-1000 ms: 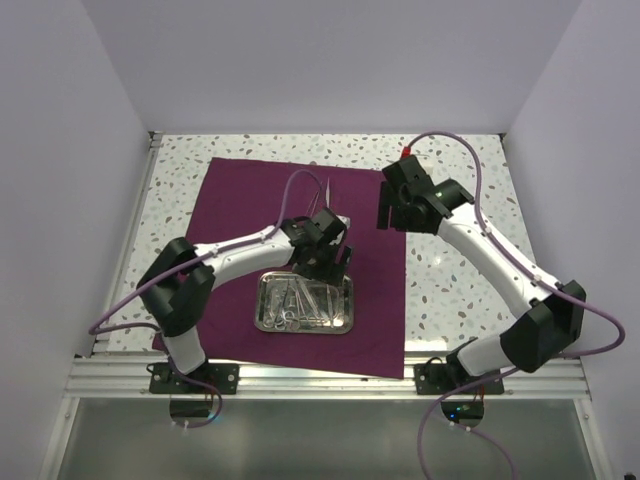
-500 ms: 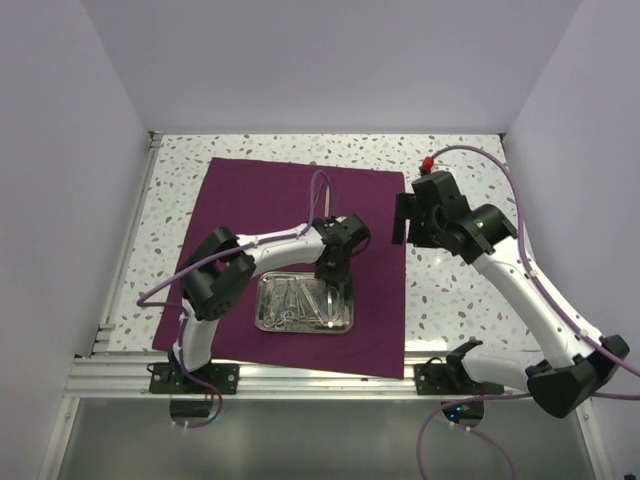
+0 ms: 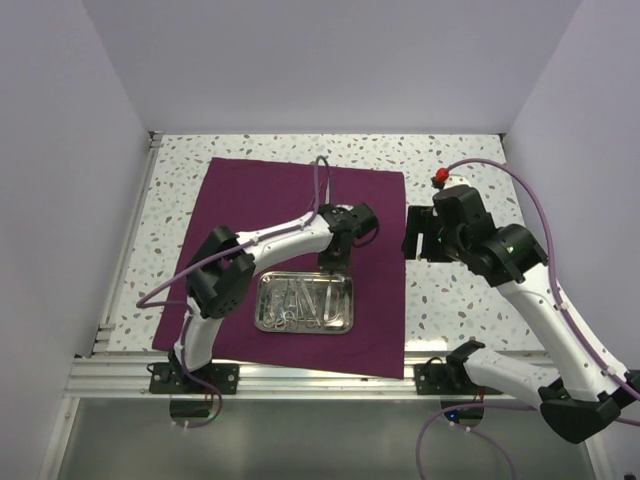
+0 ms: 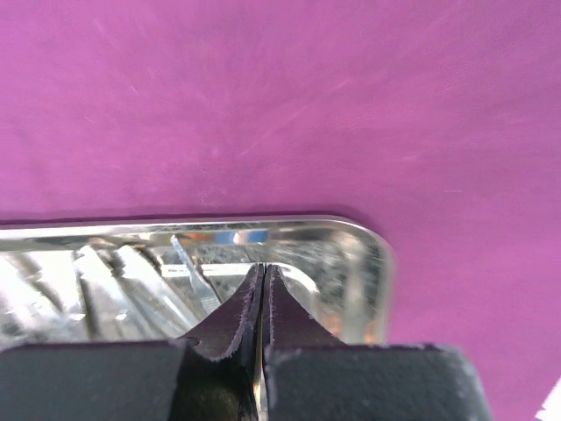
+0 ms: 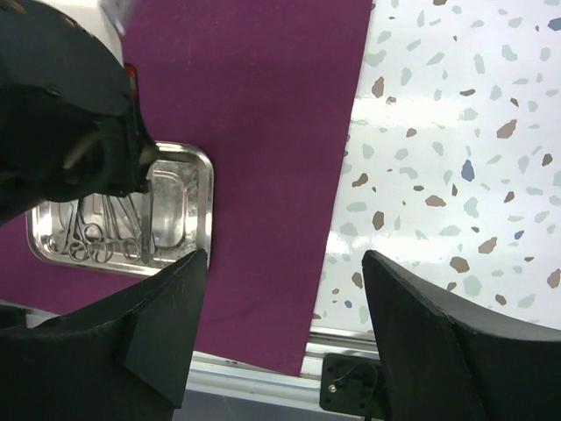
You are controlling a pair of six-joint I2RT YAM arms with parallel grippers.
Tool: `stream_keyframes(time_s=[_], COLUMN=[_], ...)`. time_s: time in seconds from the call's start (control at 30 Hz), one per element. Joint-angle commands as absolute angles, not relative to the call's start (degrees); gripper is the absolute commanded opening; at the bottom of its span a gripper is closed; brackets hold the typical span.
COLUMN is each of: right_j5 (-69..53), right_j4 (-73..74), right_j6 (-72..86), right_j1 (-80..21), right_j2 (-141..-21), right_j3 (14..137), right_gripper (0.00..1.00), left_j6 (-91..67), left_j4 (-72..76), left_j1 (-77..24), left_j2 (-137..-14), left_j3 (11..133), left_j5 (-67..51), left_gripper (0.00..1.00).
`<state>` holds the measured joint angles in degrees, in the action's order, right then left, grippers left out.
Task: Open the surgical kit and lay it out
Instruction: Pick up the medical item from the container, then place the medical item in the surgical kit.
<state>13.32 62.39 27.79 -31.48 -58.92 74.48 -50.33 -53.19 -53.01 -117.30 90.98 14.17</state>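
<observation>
Plain white walls (image 3: 330,70) box in a speckled worktop (image 3: 260,148). Most of its middle is covered by the dark purple cloth wrap (image 3: 260,200), which lies opened out flat, its right edge running straight down beside bare speckle.

On the near half of the cloth sits the small steel tray (image 3: 305,329), its long sides parallel to the near edge of the worktop.

My right pincer (image 5: 285,289) hangs above the cloth's right border with its two fingers spread wide and nothing between them. It is well apart from the tray.

My left pincer (image 4: 264,272) is down at the tray's far right corner. Its fingers are pressed together, with only a hairline seam between them. A pale sliver shows low in that seam, but I cannot tell whether it is an instrument or just glare.

Inside the tray the thin silver instruments (image 3: 300,303) lie bunched side by side, ring handles toward the near rim and tips toward the far rim.
</observation>
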Motion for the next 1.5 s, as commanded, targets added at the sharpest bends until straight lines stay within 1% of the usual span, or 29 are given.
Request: stream_keyframes(time_s=[0.0, 0.03, 0.1, 0.13, 0.2, 0.23, 0.3, 0.33, 0.43, 0.53, 0.63, 0.83, 1.07, 1.1, 1.13, 1.17, 1.2, 1.27, 1.3, 1.37, 1.47], right_j5=[11.69, 11.95, 13.61, 14.32, 16.51, 17.13, 17.84, 18.36, 19.33, 20.04, 21.53, 22.41, 23.03, 23.11, 23.20, 23.29, 23.29, 23.03, 22.85, 22.85, 23.11], right_j4=[62.49, 62.32, 61.79, 62.14, 63.28, 63.37, 62.76, 62.84, 64.16, 64.77, 66.44, 66.89, 67.15, 67.24, 67.41, 67.67, 67.85, 67.77, 67.76, 67.68, 68.03], right_j6=[27.16, 27.16, 27.16, 27.42, 28.47, 29.43, 30.58, 31.89, 33.83, 34.19, 34.10, 34.80, 34.45, 34.63, 34.72, 34.72, 34.89, 35.07, 35.24, 35.24, 34.72], right_j1=[-31.82, -31.82, -31.82, -31.73, -31.73, -31.73, -31.73, -31.73, -31.82, -31.82, -31.82, -31.82, -31.73, -31.82, -31.73, -31.82, -31.73, -31.82, -31.73, -31.73, -31.82], right_j2=[-59.50, -59.33, -59.15, -59.24, -58.89, -58.36, -57.04, -56.87, -56.95, -57.57, -58.80, -60.03, -61.52, -61.52, -61.44, -61.26, -61.17, -60.74, -60.65, -60.56, -60.47], right_j3=[75.76, 75.85, 75.76, 75.85, 75.41, 74.71, 72.25, 71.72, 71.02, 70.75, 71.28, 70.75, 70.58, 70.66, 70.58, 70.32, 70.14, 69.61, 69.35, 69.00, 69.26], right_gripper=[0.75, 0.74, 0.74, 0.73, 0.73, 0.73, 0.73, 0.73, 0.72, 0.71, 0.70, 0.69, 0.67, 0.67, 0.67, 0.68, 0.68, 0.69, 0.69, 0.70, 0.72], left_j6=[-48.70, -47.30, -41.85, -40.01, -34.65, -32.89, -28.23, -26.82, -21.28, -17.59, -16.35, -17.75, -19.33, -19.51, -19.69, -19.95, -19.95, -19.78, -19.78, -19.69, -21.61], left_j4=[-60.90, -61.52, -62.49, -62.75, -62.06, -61.09, -58.63, -57.84, -53.19, -42.67, -37.37, -30.25, -25.85, -25.40, -24.70, -24.52, -24.35, -24.00, -23.99, -24.96, -27.50], left_j1=[-53.09, -52.30, -50.55, -47.93, -45.10, -41.96, -39.30, -37.20, -34.47, -32.27, -30.68, -29.80, -29.18, -29.01, -28.92, -28.92, -28.92, -28.92, -28.92, -28.92, -29.35], left_j2=[-112.77, -112.76, -113.46, -115.03, -116.97, -118.98, -121.45, -124.16, -128.30, -129.90, -132.61, -137.71, -143.00, -143.35, -143.35, -143.18, -142.91, -141.16, -139.15, -136.77, -130.62], left_j3=[101.32, 105.17, 108.70, 112.38, 115.56, 118.27, 121.62, 125.64, 130.67, 129.12, 128.84, 129.73, 133.24, 133.42, 133.59, 133.59, 133.42, 132.37, 130.88, 128.86, 121.75], left_j5=[18.98, 19.85, 19.69, 19.51, 19.60, 18.56, 17.85, 17.15, 16.61, 13.64, 10.13, 5.81, 6.32, 6.33, 6.68, 7.11, 7.29, 8.00, 8.17, 7.91, 6.16], left_gripper=[0.00, 0.00, 0.00, 0.00, 0.00, 0.00, 0.00, 0.00, 0.00, 0.00, 0.00, 0.00, 0.00, 0.04, 0.11, 0.21, 0.48, 0.66, 0.73, 0.73, 0.64])
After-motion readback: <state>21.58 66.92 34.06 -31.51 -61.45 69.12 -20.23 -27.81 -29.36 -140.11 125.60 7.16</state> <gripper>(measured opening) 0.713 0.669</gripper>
